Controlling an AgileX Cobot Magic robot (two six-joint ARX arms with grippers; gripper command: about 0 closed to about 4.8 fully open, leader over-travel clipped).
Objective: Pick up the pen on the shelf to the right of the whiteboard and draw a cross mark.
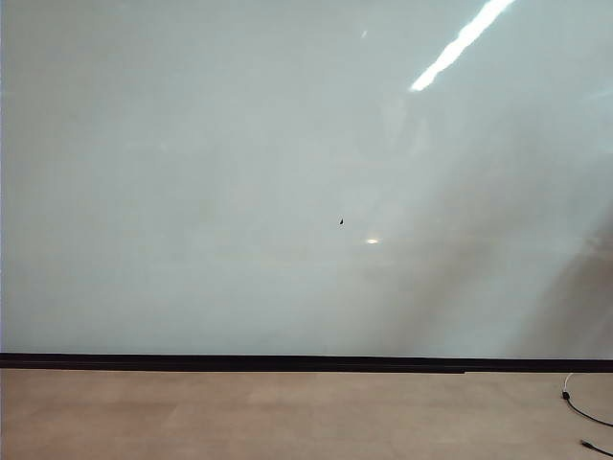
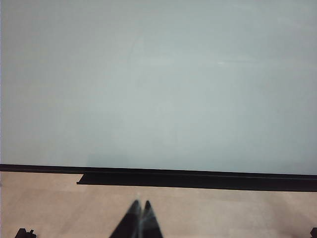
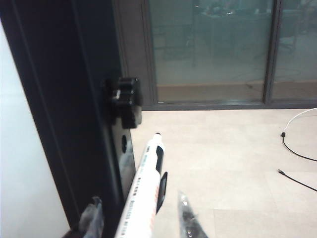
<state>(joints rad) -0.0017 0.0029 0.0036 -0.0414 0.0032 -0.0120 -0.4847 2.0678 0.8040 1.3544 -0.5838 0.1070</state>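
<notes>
1. The whiteboard (image 1: 239, 172) fills nearly the whole exterior view, a tiny black speck (image 1: 342, 221) near its middle
2. The right gripper (image 3: 141, 218), off the whiteboard's dark side edge, is open around the pen (image 3: 143, 191)
3. The left gripper (image 2: 139, 208) faces the whiteboard's lower strip, fingertips pressed together, holding nothing
</notes>
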